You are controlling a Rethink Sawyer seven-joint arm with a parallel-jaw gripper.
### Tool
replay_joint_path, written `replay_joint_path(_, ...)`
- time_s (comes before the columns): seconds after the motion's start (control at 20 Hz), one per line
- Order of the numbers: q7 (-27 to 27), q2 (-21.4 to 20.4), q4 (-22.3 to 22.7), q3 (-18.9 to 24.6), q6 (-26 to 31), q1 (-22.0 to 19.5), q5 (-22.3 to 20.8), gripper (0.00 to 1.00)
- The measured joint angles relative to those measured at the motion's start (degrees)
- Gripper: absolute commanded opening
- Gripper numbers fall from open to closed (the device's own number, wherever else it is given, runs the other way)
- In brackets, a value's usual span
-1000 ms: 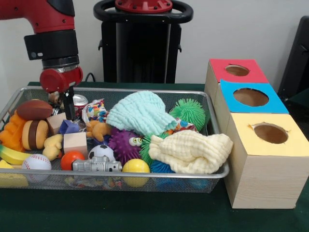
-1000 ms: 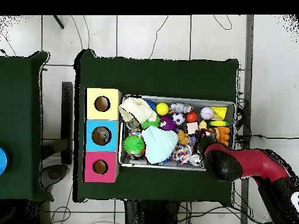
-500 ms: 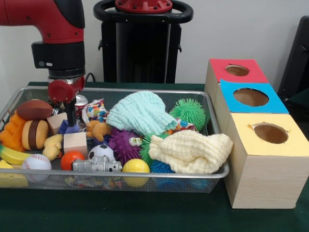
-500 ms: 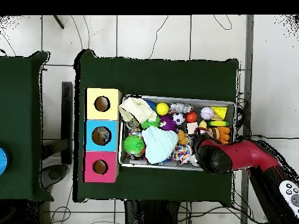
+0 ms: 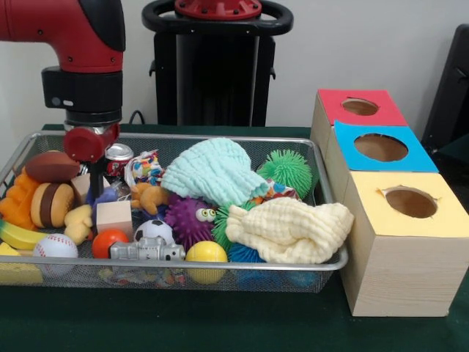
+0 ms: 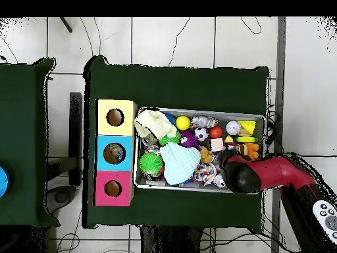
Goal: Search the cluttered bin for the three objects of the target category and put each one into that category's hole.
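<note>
Since 0.5 s ago, my arm has edged slightly toward the bin's end wall and its wrist sits a little lower above the toys in the front view. Now my fingers (image 5: 95, 180) hang over the crowded corner of the bin (image 5: 220, 138), their tips down among a small soda can (image 5: 117, 158), a purple toy (image 5: 107, 194) and a wooden block (image 5: 114, 216). Whether they are parted or closed, or grip anything, I cannot tell; the red wrist hides them from above and the toys crowd them from the front.

The hole (image 5: 360, 106) in the red-topped box stands on the green counter (image 5: 220, 323) well apart from me, beyond the bin's opposite end, at the far end of a row of 3 boxes.

Risk lies in the clutter. Toys here touch one another, so I judge a closing grip could pinch 2 at once or nudge the can over. A lift from this spot could also drag the purple toy along, and the long carry across the mint cloth (image 5: 212, 172) gives a loose hold time to slip.
</note>
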Motion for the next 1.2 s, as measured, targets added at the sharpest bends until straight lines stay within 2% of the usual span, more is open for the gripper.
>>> replay_joint_path(0.5, 0.0, -0.6, -1.91, -2.21, 4.56, 2.47, 0.01, 0.0)
replay_joint_path(1.2, 0.0, -0.63, -3.08, -5.34, 12.35, 3.37, -0.01, 0.0)
